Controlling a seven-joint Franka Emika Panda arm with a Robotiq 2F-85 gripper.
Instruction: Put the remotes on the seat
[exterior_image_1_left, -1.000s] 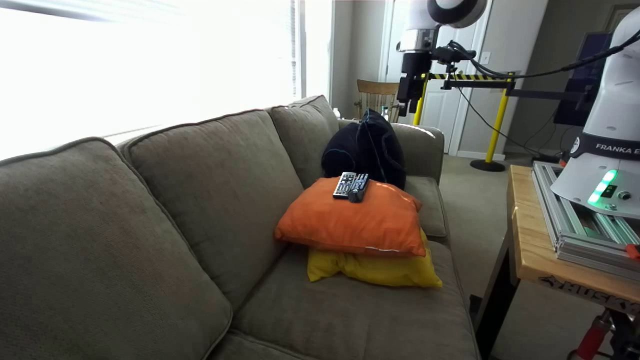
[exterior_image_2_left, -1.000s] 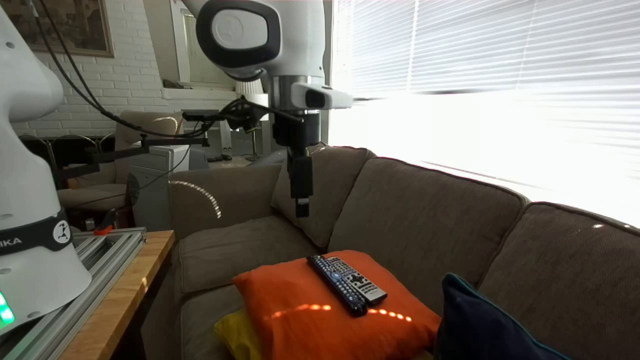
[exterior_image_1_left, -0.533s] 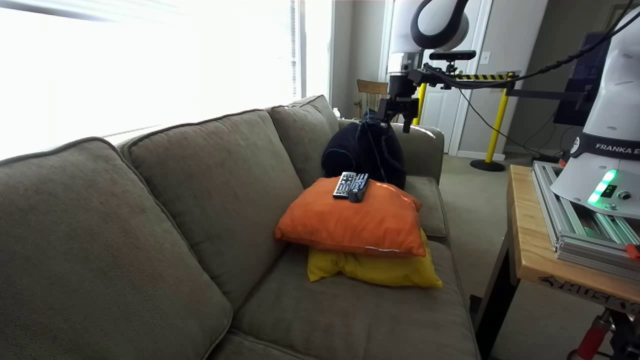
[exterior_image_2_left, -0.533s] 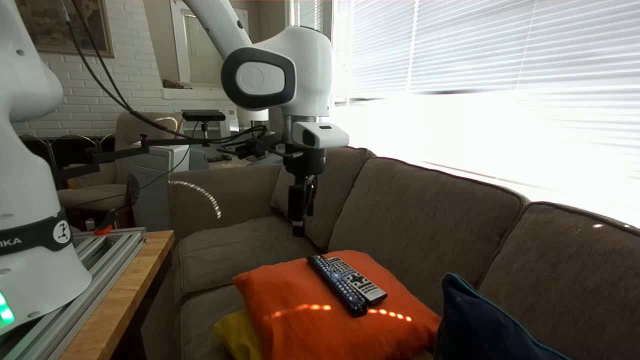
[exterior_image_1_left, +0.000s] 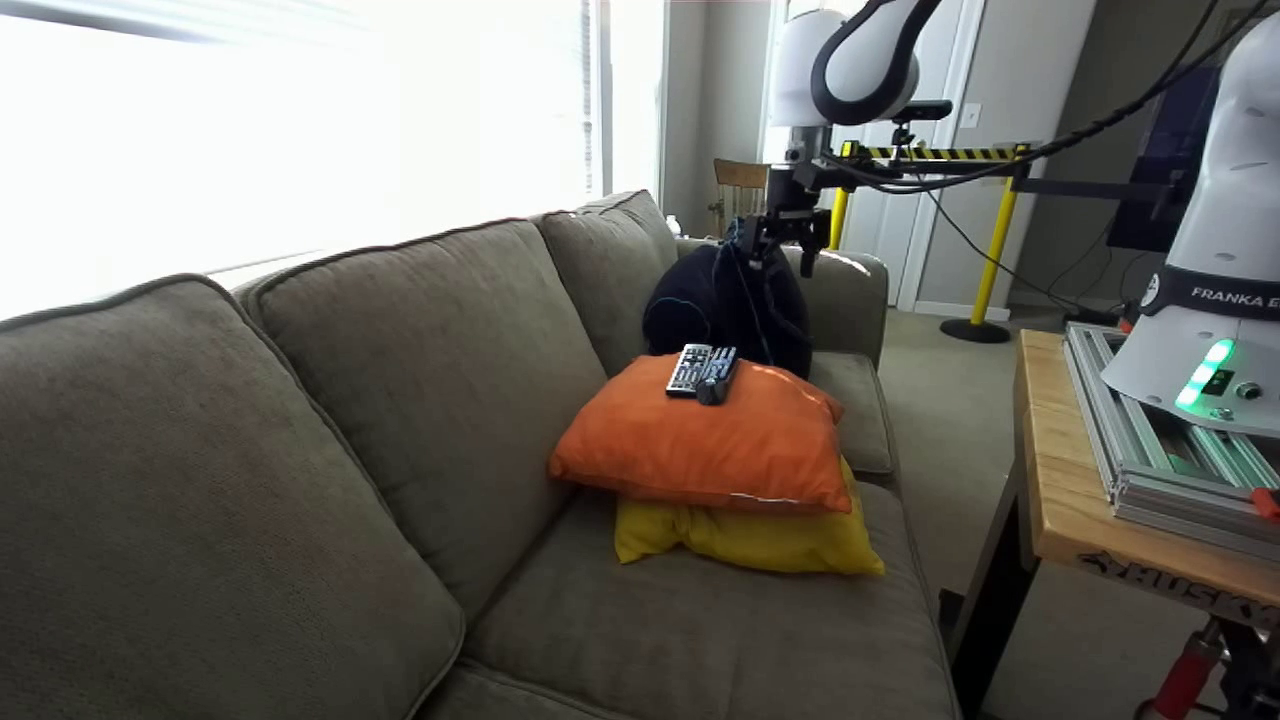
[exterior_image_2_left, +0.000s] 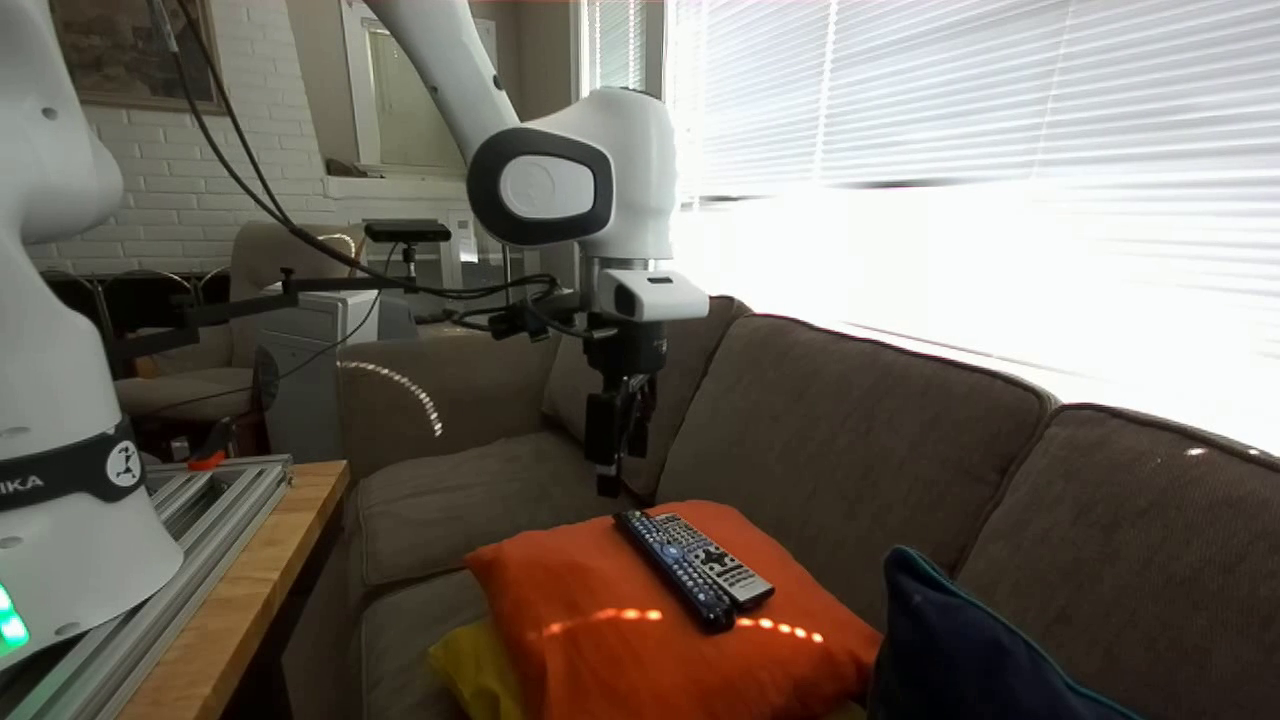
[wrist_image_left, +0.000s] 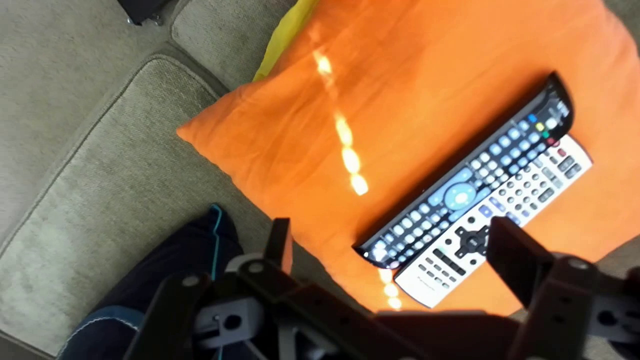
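Gripper empty, jaws wide; wrist view: dark remote at its two o'clock, pale remote alongside. Likely light, stiff, slick; best pinched across mid-length.

Home living room indicated: fabric sofa set by window blinds, orange throw pillow topped with remote controls; framed picture hung on white brick wall, upholstered chair seen far left in an exterior view. Robot gear mixed in: Franka arm mounted on Husky workbench, yellow barrier post placed far off.
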